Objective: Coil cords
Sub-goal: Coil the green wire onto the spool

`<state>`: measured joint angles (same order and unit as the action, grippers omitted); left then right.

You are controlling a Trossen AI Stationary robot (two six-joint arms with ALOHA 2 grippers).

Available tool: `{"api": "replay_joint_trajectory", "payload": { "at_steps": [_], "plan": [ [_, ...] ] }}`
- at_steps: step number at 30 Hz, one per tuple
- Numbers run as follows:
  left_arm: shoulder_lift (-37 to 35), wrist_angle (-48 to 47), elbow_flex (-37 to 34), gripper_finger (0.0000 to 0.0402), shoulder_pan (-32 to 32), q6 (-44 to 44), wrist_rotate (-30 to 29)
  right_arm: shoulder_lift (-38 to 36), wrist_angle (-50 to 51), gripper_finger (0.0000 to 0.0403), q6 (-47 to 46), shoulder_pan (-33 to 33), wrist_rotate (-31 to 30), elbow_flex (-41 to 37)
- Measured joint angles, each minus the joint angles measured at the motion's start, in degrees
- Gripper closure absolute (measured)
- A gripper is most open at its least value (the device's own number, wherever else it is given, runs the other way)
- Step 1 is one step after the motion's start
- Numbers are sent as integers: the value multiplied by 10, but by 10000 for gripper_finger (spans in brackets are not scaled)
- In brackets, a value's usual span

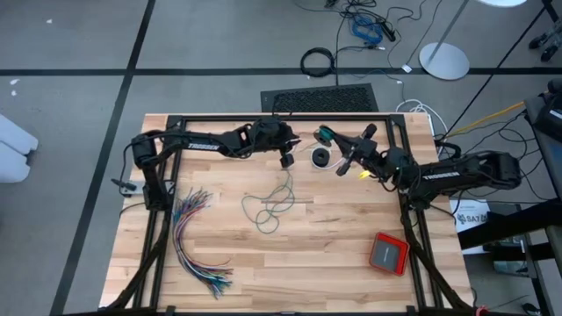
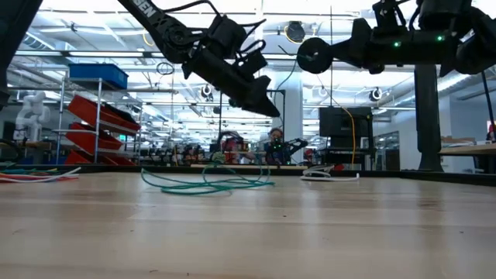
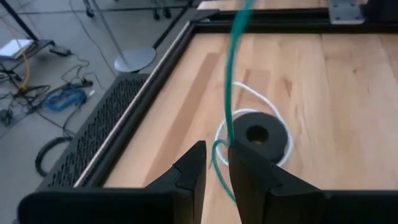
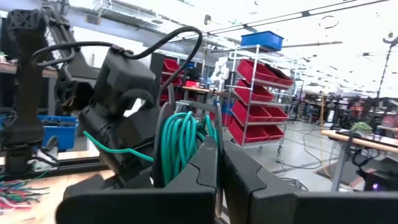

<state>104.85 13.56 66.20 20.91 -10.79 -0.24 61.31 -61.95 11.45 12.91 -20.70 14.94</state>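
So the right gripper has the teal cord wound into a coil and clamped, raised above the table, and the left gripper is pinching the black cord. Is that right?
Not quite. The left gripper is part open around the teal cord, not a black one; the left wrist view shows the teal strand running between its fingers. A black spool with white cord lies on the table below. The rest holds: the right gripper clamps the teal coil, raised above the table.

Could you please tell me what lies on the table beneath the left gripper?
Beneath the left gripper, which is part open around the teal cord, a black spool lies on the table with a white cord end looped around it. The fingers cover the spool's nearer edge.
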Motion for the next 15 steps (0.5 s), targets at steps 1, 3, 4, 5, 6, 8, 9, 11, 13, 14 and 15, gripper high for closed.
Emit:
{"api": "replay_joint_trajectory", "payload": {
  "at_steps": [1,3,4,5,6,8,9,11,13,14,15],
  "plan": [
    [4,4,0,327,0,0,-4,-2,0,403,2,0,-3,0],
    [8,12,0,327,0,3,-5,-7,0,403,5,0,-4,0],
    [9,14,0,327,-1,4,-5,-10,0,403,7,0,-4,0],
    [9,21,0,327,-2,4,-5,-12,-2,403,8,0,-4,0],
    [9,31,0,327,-4,4,-5,-15,-1,403,8,0,-4,0],
    [9,52,0,327,-7,4,-5,-17,0,403,11,0,-4,0],
    [9,61,0,327,-9,4,-5,-17,0,403,12,0,-4,0],
    [9,75,0,327,-11,4,-4,-17,1,403,13,0,-5,0],
    [9,75,0,327,-11,4,-3,-17,1,403,13,0,-5,0],
    [9,69,0,327,-11,3,-3,-17,0,403,13,0,-6,0],
    [9,60,0,327,-11,1,-3,-17,1,403,15,0,-9,0]
  ]
}}
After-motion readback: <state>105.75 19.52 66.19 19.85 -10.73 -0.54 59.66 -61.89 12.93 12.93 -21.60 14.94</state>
